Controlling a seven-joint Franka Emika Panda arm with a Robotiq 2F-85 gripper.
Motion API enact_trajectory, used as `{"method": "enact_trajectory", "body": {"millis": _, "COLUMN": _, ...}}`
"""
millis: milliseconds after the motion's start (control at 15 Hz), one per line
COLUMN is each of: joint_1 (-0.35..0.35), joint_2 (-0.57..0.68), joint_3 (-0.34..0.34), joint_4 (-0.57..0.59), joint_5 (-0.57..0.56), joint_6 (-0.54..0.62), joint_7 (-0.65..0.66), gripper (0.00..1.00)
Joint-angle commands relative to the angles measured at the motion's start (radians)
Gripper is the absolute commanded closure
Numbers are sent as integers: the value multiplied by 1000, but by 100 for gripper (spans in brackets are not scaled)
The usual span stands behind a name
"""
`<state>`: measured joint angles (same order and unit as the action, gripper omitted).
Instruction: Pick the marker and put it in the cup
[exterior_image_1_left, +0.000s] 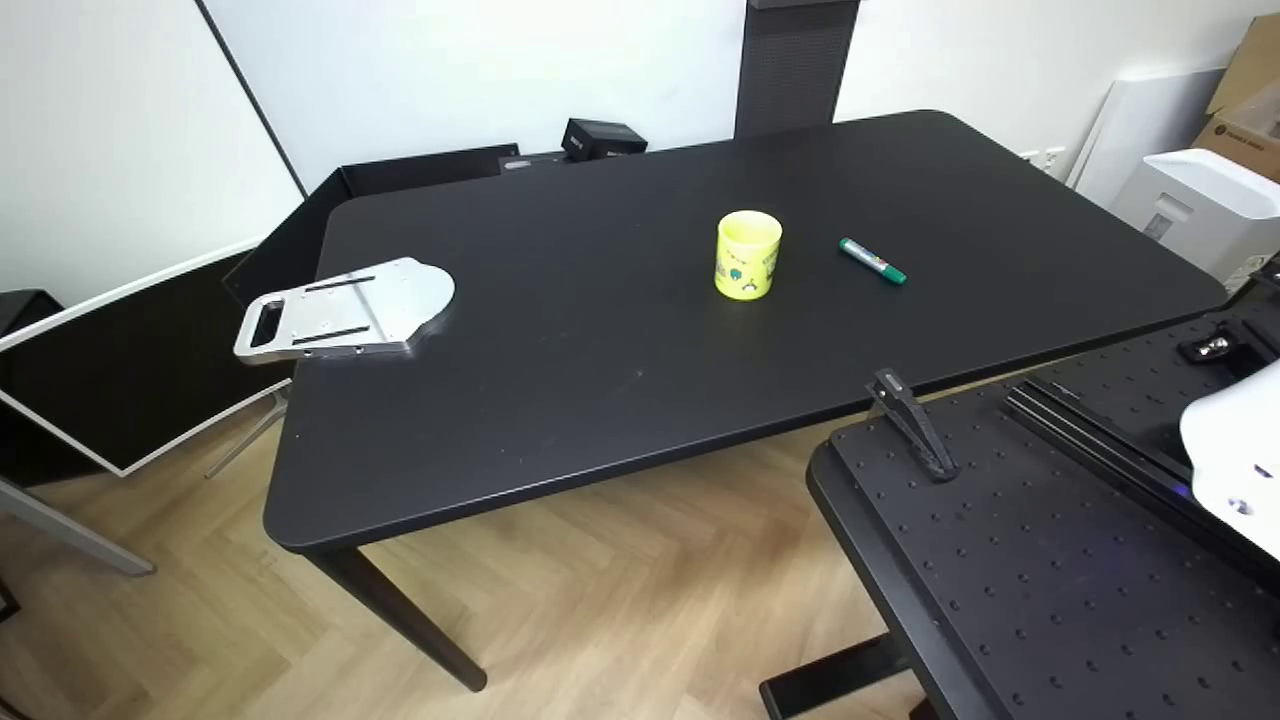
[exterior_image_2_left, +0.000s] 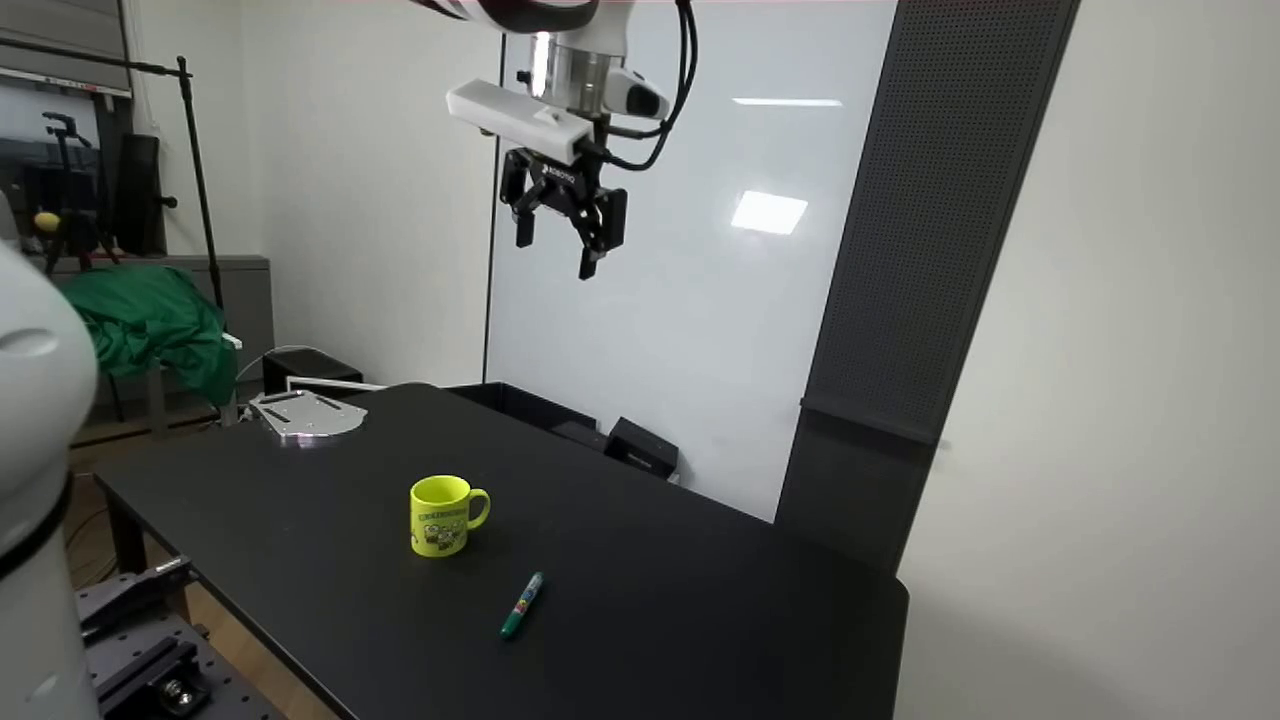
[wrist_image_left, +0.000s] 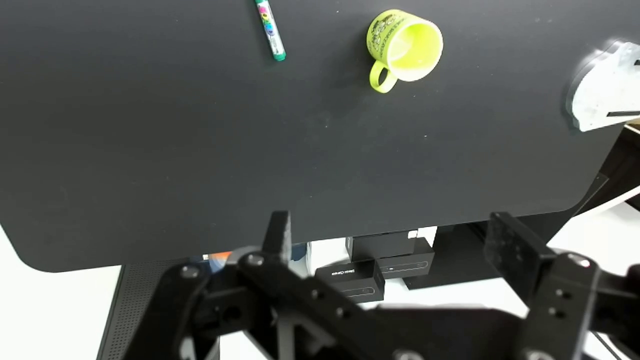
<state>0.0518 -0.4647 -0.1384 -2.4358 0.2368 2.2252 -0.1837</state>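
Note:
The marker, with a green cap and end and a printed white barrel, lies on the black table in both exterior views (exterior_image_1_left: 872, 261) (exterior_image_2_left: 522, 604). It also shows at the top of the wrist view (wrist_image_left: 270, 29). The yellow cup stands upright a short way from the marker in both exterior views (exterior_image_1_left: 747, 256) (exterior_image_2_left: 438, 518). Its handle and open mouth show in the wrist view (wrist_image_left: 384, 40). My gripper (exterior_image_2_left: 556, 248) is open and empty, high above the table. Its spread fingers show in the wrist view (wrist_image_left: 389, 225). It is out of view in the remaining exterior view.
A silver metal plate (exterior_image_1_left: 370, 305) lies at one end of the table (exterior_image_1_left: 560, 400), partly over its edge. Black boxes (exterior_image_2_left: 640, 447) sit behind the table's far edge, before a whiteboard. A perforated bench (exterior_image_1_left: 1060, 560) with a clamp (exterior_image_1_left: 915, 425) adjoins the near edge.

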Motion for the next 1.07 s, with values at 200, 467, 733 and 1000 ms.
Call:
{"method": "enact_trajectory", "body": {"millis": 200, "joint_1": 8, "joint_2": 45, "joint_3": 3, "joint_4": -1, "joint_5": 13, "joint_6": 55, "joint_7": -82, "gripper": 0}}
{"method": "enact_trajectory", "body": {"millis": 467, "joint_1": 11, "joint_2": 113, "joint_3": 18, "joint_4": -59, "joint_5": -10, "joint_6": 148, "joint_7": -133, "gripper": 0}}
{"method": "enact_trajectory", "body": {"millis": 733, "joint_1": 19, "joint_2": 217, "joint_3": 32, "joint_4": -133, "joint_5": -8, "joint_6": 287, "joint_7": -185, "gripper": 0}}
{"method": "enact_trajectory", "body": {"millis": 1000, "joint_1": 22, "joint_2": 362, "joint_3": 51, "joint_4": -186, "joint_5": -5, "joint_6": 446, "joint_7": -211, "gripper": 0}}
